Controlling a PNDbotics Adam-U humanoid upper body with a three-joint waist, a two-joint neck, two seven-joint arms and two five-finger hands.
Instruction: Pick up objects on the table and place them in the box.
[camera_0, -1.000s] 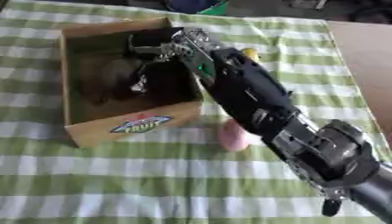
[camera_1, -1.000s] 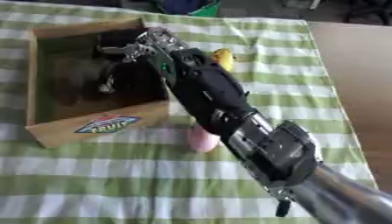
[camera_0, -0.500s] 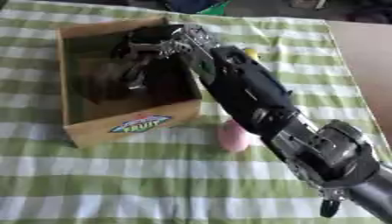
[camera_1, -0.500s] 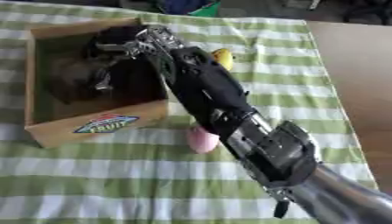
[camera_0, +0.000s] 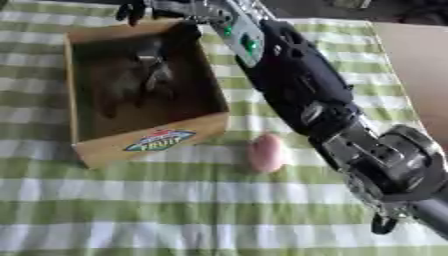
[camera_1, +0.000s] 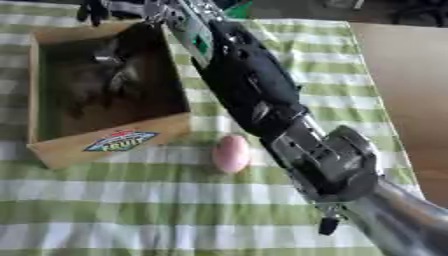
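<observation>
Green-and-white checked cloth (camera_0: 175, 200) covers the table; bare brown tabletop (camera_1: 402, 75) shows at 3 o'clock. Room beyond the far edge is dark, nothing readable there.

Cardboard box (camera_0: 153, 142) sits at 10 o'clock; near wall carries a diamond-shaped label (camera_0: 159, 140) reading "FRUIT". Dark blurred items lie inside, can't identify them.

Pink egg-shaped object (camera_0: 266, 152) lies on the cloth just beside the box's near right corner, at 6 o'clock from centre.

Right arm crosses from 5 o'clock to 12; right hand (camera_0: 144, 9) is above the box's far rim, mostly cut off — can't tell if fingers are apart or curled.
</observation>
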